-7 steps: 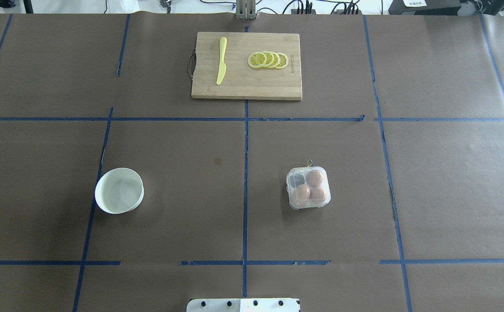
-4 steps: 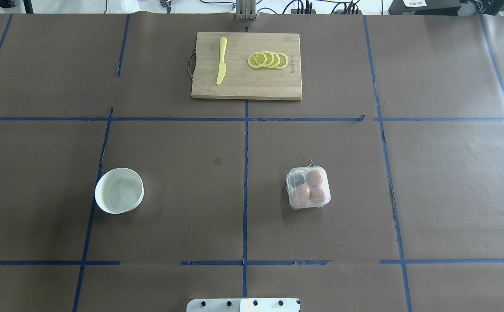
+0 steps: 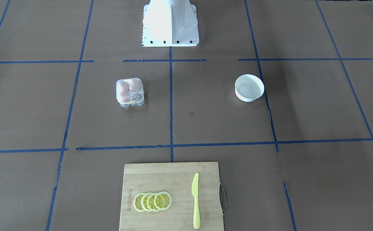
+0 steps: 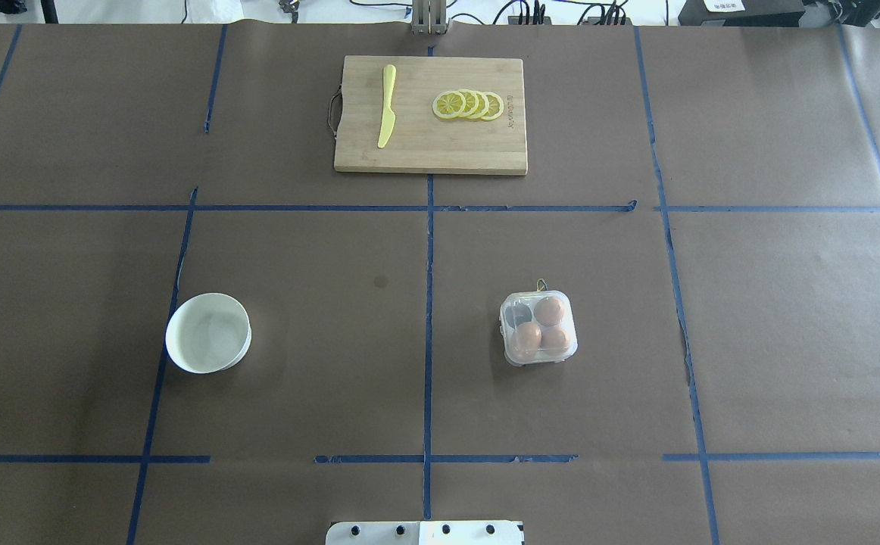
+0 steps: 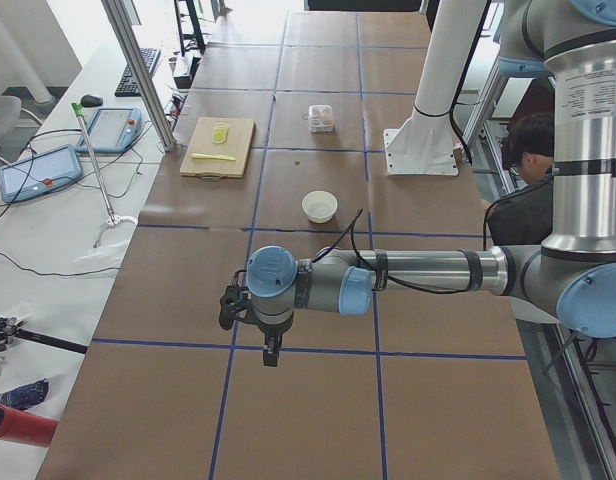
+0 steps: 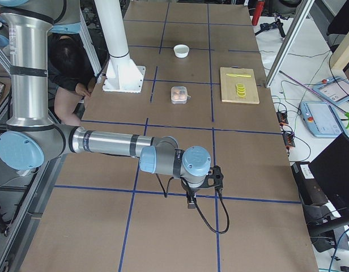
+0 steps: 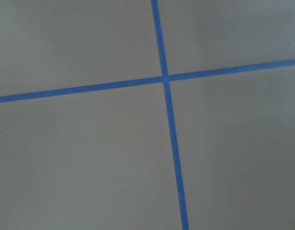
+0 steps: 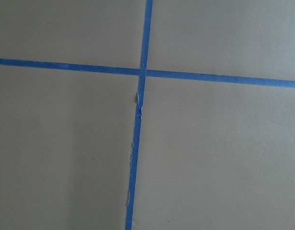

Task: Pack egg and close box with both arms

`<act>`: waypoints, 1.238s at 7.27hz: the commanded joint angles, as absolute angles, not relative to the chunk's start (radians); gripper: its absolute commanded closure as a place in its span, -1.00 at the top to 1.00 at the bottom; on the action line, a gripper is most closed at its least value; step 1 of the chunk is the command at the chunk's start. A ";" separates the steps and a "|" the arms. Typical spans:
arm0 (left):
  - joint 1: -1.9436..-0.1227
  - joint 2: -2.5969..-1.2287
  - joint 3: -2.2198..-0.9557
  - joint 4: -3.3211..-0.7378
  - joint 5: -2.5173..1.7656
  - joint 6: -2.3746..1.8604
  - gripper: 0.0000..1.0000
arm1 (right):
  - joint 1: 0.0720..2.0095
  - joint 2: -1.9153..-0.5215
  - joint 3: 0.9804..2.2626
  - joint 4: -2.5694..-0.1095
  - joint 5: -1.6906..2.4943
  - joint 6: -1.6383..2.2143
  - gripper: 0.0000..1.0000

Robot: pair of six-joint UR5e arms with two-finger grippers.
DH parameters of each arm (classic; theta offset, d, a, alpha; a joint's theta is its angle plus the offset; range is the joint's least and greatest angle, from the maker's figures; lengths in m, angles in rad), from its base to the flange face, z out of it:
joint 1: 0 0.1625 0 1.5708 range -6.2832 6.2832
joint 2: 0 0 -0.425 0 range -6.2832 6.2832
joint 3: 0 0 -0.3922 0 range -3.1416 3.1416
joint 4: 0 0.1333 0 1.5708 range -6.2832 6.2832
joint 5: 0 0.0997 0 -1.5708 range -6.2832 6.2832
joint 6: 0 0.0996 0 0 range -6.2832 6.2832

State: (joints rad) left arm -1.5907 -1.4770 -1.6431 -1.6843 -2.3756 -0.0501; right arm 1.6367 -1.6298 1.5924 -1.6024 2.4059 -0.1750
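clear plastic box (image 4: 538,328) holds three eggs (image 4: 549,310) on the worktop (image 4: 319,378); left fingers (image 5: 272,353) and right fingers (image 6: 190,203) hang well apart from it, and i cannot tell their grip.

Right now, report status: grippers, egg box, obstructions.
Far from box: left gripper and right gripper, open or shut unreadable. Three eggs in box, one cell vacant. Not blocking: bowl and cutting board, well apart.

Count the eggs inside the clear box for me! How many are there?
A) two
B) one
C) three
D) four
C: three tan eggs show in the clear box, and its fourth cell holds no egg.
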 commanded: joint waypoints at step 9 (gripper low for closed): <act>-1.595 -1.486 -1.657 -1.694 -2.376 -0.173 1.00 | 1.635 -1.629 1.625 -1.594 2.321 -0.092 1.00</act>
State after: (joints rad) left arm -1.5954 -1.4864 -1.6566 -1.6933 -2.3762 -0.1745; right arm 1.6353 -1.6287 1.6267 -1.5937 2.3175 -0.0935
